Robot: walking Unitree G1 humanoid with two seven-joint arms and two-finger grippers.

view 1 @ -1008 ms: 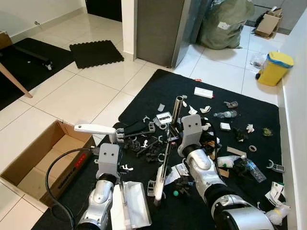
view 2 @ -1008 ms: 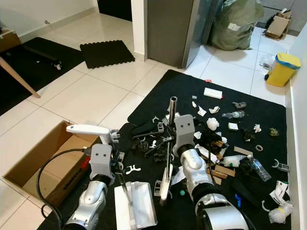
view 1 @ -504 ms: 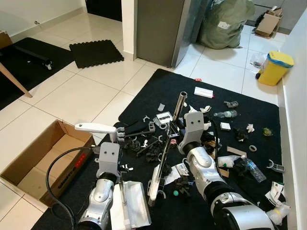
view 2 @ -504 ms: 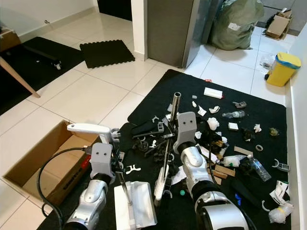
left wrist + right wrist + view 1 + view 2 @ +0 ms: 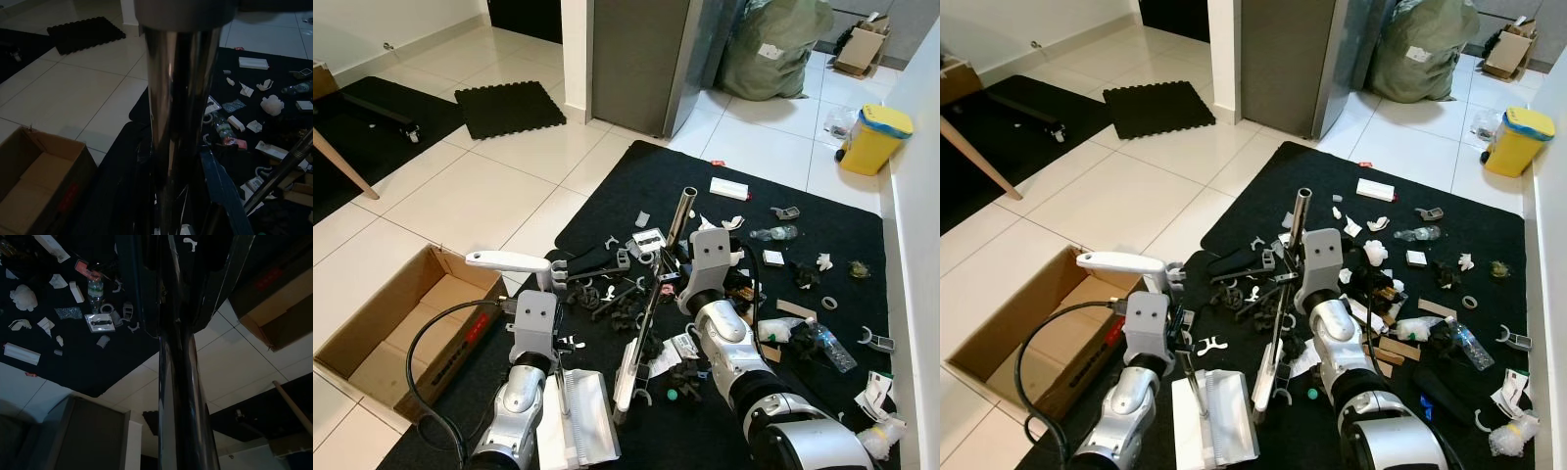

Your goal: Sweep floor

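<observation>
**Broom and dustpan over the littered black mat**

The black mat (image 5: 646, 186) is the landmark: it lies on the white tiled floor (image 5: 460, 196) and is strewn with litter (image 5: 773, 259) — paper scraps, plastic bottles, small black and white parts. The right end effector (image 5: 668, 284) is clamped on the metal broom handle (image 5: 658, 284), near the mat's middle; the handle slants across the mat, with the broom head (image 5: 625, 372) low toward the mat's near edge. The left end effector (image 5: 176, 196) pinches the dustpan's upright metal pole (image 5: 178, 107), and the white dustpan (image 5: 576, 416) rests on the mat's near left part, just beside the broom head. A cardboard box (image 5: 391, 323) sits open on the tiles off the mat's left edge. A yellow bin (image 5: 873, 139) stands beyond the mat's far right corner.
</observation>
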